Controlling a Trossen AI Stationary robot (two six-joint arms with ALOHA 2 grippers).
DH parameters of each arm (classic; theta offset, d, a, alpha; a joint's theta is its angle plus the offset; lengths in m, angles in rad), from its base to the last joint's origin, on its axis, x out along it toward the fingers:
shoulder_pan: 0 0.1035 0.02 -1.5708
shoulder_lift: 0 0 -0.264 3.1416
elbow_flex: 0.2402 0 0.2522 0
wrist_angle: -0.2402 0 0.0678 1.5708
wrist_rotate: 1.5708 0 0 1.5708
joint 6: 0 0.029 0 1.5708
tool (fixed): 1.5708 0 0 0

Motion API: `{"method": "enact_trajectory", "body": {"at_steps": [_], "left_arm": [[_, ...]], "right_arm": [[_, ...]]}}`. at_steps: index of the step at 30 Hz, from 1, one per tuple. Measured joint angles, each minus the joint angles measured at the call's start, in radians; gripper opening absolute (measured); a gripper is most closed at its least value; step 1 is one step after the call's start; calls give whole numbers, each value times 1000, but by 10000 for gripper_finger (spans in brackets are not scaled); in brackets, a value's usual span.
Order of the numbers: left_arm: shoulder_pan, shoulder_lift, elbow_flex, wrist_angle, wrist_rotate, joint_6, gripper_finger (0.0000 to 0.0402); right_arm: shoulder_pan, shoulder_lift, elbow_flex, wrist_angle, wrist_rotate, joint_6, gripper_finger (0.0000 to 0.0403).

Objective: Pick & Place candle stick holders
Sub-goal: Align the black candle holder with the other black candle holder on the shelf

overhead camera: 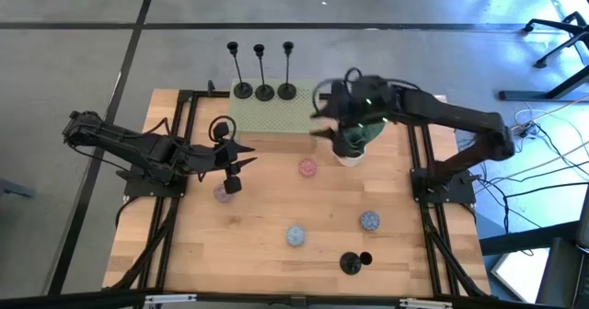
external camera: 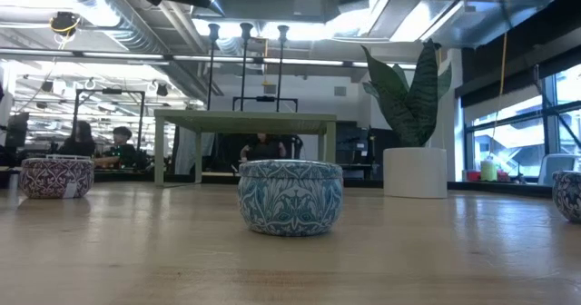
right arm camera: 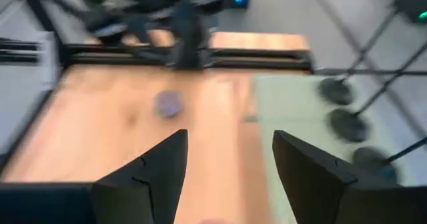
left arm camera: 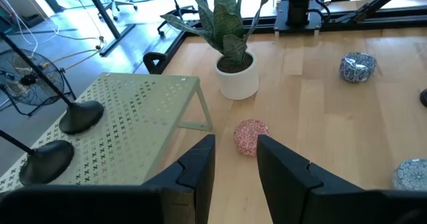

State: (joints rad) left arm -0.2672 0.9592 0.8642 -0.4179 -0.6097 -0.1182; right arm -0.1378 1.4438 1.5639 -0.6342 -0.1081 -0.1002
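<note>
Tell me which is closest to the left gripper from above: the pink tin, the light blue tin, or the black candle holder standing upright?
Measured from the left gripper:
1. Round pink patterned tin, mid-table.
2. Round light blue patterned tin, toward the front.
3. Black metal candlestick holder standing upright, front edge, farthest.

two dark fingers (right arm camera: 147,177) of the right gripper (right arm camera: 230,174), set wide apart. past them, wooden table (right arm camera: 100,131) with a small purple tin (right arm camera: 168,103). beside the tin, a pale green stand (right arm camera: 293,111) holding three round black candle stick holder bases (right arm camera: 347,124). beyond the tin, the other dark arm (right arm camera: 180,24), all blurry.
</note>
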Motion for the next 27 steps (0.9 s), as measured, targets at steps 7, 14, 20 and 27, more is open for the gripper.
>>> {"method": "enact_trajectory", "body": {"at_steps": [7,14,20,27], "left_arm": [[0,0,0,3,0,-17,106],[0,0,0,2,0,-52,106],[0,0,0,2,0,-52,106],[0,0,-7,3,0,-56,106]], "right_arm": [[143,-104,0,-201,1,122,225],[279,-121,0,-416,0,244,224],[432,-107,-26,-551,-16,370,224],[621,-106,-165,-547,-78,373,224]]}}
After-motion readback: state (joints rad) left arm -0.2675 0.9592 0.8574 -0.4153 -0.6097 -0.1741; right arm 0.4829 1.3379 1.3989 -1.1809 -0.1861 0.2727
